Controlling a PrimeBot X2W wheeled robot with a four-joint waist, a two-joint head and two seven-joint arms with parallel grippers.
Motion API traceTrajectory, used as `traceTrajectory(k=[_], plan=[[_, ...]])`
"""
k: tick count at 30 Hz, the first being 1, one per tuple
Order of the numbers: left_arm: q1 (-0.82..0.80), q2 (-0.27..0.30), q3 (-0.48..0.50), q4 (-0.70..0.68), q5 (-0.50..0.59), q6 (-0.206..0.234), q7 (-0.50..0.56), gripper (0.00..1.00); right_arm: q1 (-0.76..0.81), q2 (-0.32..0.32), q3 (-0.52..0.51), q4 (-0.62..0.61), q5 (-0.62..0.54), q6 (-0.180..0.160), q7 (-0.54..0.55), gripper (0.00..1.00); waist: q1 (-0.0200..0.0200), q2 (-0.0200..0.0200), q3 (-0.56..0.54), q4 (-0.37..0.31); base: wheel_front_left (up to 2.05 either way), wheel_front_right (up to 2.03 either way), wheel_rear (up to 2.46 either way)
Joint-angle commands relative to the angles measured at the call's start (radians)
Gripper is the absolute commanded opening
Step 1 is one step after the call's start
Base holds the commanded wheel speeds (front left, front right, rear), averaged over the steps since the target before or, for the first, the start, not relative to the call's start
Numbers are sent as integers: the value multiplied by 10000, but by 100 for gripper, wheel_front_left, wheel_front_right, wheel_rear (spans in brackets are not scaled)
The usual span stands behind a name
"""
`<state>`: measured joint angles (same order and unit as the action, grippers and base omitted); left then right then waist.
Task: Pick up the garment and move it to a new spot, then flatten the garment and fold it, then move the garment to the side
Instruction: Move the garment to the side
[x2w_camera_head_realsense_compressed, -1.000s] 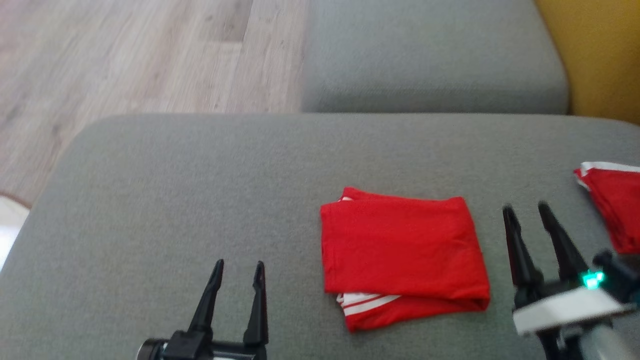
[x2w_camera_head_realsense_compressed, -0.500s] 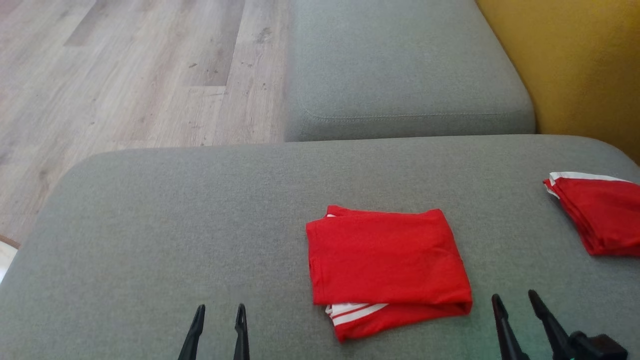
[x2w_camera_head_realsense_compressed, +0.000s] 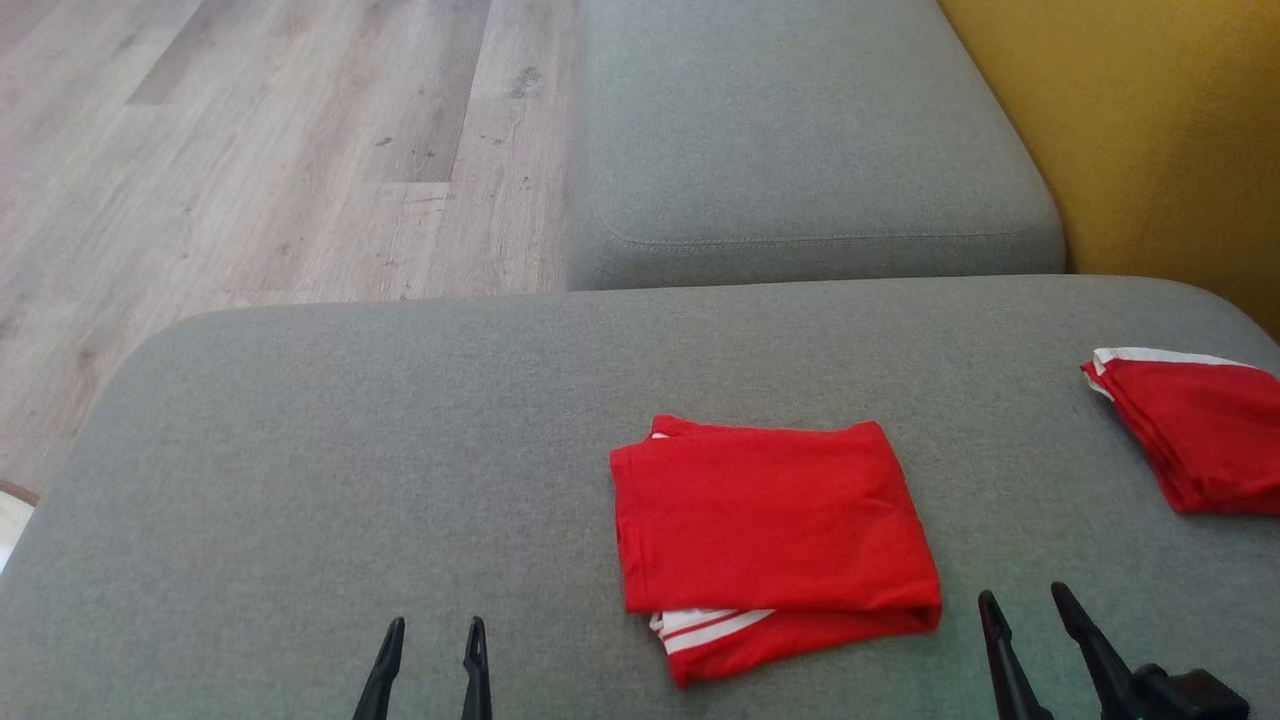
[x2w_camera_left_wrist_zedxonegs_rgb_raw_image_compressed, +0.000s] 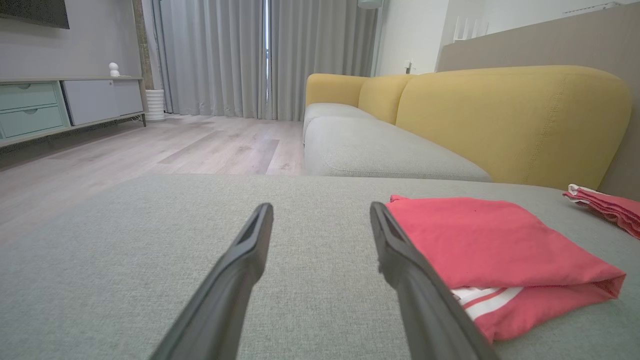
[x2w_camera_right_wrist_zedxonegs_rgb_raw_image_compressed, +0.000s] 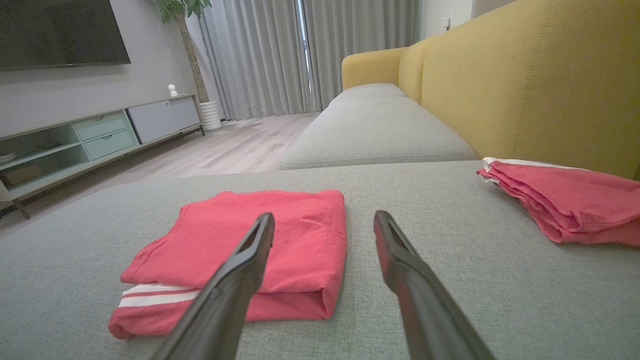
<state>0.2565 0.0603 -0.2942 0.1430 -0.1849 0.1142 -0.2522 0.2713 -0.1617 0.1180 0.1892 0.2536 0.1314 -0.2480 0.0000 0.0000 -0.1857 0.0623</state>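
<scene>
Red garment (x2w_camera_head_realsense_compressed: 775, 545) lies folded on the grey sofa seat (x2w_camera_head_realsense_compressed: 300, 450), white stripes showing at its near edge, roughly btwn the two grippers. Left gripper (x2w_camera_head_realsense_compressed: 437, 628) & right gripper (x2w_camera_head_realsense_compressed: 1024, 598) both have jaws spread wide, holding nothing, clear of the cloth. A 2nd folded red garment (x2w_camera_head_realsense_compressed: 1190, 435) sits well off to the right, near the yellow backrest (x2w_camera_head_realsense_compressed: 1150, 130).
</scene>
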Motion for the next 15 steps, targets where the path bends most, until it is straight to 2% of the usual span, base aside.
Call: traceTrajectory(k=[1,15], plan=[[-375,-86,330,-271,55,17,-95,100,-462,-128,184,-327,-33,-7,-137,100,0,0,-5,-11,0,0,0],[-409,-97,279,-329,52,16,-95,100,-424,-201,153,-398,-28,-7,-137,100,0,0,185,27,0,0,0]])
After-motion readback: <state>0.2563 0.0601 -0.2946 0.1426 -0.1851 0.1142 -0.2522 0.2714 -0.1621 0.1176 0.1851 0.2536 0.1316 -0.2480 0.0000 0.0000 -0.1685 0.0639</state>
